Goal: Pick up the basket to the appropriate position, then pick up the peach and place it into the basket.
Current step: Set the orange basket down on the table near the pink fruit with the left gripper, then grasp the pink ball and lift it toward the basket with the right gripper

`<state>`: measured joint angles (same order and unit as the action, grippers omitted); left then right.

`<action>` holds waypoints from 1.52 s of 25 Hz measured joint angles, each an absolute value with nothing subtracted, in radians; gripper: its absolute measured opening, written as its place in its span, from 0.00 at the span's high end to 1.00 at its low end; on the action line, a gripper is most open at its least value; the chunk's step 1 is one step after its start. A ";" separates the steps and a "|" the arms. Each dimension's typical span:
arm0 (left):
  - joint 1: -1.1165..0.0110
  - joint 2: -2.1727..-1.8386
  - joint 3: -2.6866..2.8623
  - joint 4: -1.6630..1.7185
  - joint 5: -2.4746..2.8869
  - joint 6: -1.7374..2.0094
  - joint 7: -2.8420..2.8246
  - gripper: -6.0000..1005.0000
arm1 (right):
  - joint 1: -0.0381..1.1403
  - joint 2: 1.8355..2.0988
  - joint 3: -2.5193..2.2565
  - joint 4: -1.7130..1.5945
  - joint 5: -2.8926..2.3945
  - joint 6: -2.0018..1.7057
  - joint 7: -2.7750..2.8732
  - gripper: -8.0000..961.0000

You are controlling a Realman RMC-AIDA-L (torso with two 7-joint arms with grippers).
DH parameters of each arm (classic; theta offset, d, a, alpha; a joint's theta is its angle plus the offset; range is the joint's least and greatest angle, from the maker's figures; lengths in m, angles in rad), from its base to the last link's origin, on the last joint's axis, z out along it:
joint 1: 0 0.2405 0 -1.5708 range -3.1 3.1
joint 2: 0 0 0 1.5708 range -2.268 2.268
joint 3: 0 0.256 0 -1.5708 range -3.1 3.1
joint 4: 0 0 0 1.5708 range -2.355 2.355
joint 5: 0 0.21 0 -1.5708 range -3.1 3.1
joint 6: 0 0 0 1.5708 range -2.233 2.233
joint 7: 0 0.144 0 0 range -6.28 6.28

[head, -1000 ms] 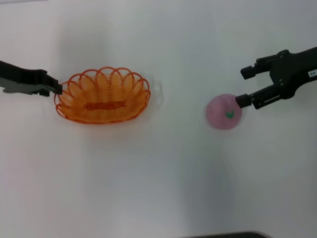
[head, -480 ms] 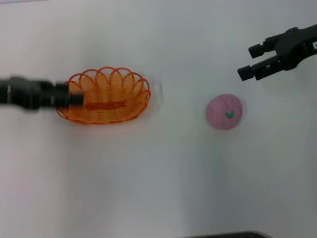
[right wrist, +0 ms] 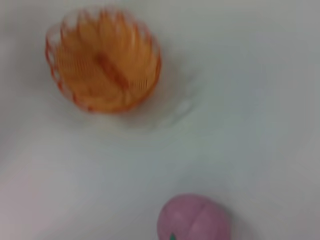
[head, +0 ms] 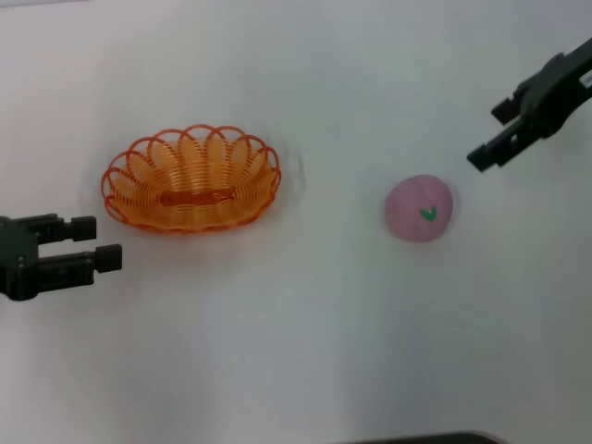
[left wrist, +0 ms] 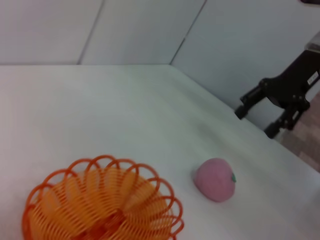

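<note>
Hovering clear of the basket (head: 191,180), both grippers gaped empty: left gripper (head: 96,242) just beside, right gripper (head: 494,134) beyond the peach (head: 419,208) (presumably lining up).

Plain white table (head: 296,351), pale panelled walls (left wrist: 150,30) behind it.

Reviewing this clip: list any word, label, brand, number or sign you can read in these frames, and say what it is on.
Small white label on the right arm near the right gripper: there is print on it, too small to read.
Basket: no text.
Peach: only a green mark on top, no lettering.
Left gripper: no visible marking.
Table: no text or sign.
So nothing here is legible.
</note>
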<state>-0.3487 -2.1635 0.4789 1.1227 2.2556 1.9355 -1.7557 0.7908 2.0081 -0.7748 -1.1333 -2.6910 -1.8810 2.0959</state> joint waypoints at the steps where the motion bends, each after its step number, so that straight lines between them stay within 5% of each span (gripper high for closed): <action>1: -0.339 -2.164 0.477 1.122 2.256 1.932 -1.752 0.30 | 0.800 2.013 -0.795 -1.129 -2.711 -1.877 2.103 0.06; 12: -0.332 -2.164 0.478 1.085 2.257 1.892 -1.750 0.30 | 0.822 2.086 -1.026 -0.996 -2.739 -1.685 2.159 0.06; 18: -0.343 -2.162 0.483 1.069 2.257 1.888 -1.750 0.30 | 0.845 2.084 -1.064 -0.887 -2.719 -1.593 2.155 0.06; 24: -0.352 -2.160 0.490 1.053 2.258 1.888 -1.750 0.30 | 0.851 2.083 -1.064 -0.882 -2.718 -1.592 2.156 0.25; 29: -0.352 -2.160 0.491 1.052 2.258 1.892 -1.750 0.30 | 0.855 2.084 -1.065 -0.884 -2.717 -1.603 2.158 0.49; 32: -0.352 -2.160 0.491 1.052 2.258 1.896 -1.752 0.30 | 0.858 2.084 -1.065 -0.895 -2.717 -1.622 2.159 0.74; 38: -0.352 -2.160 0.491 1.052 2.273 1.898 -1.761 0.31 | 0.842 2.085 -1.046 -1.015 -2.648 -1.690 2.157 0.84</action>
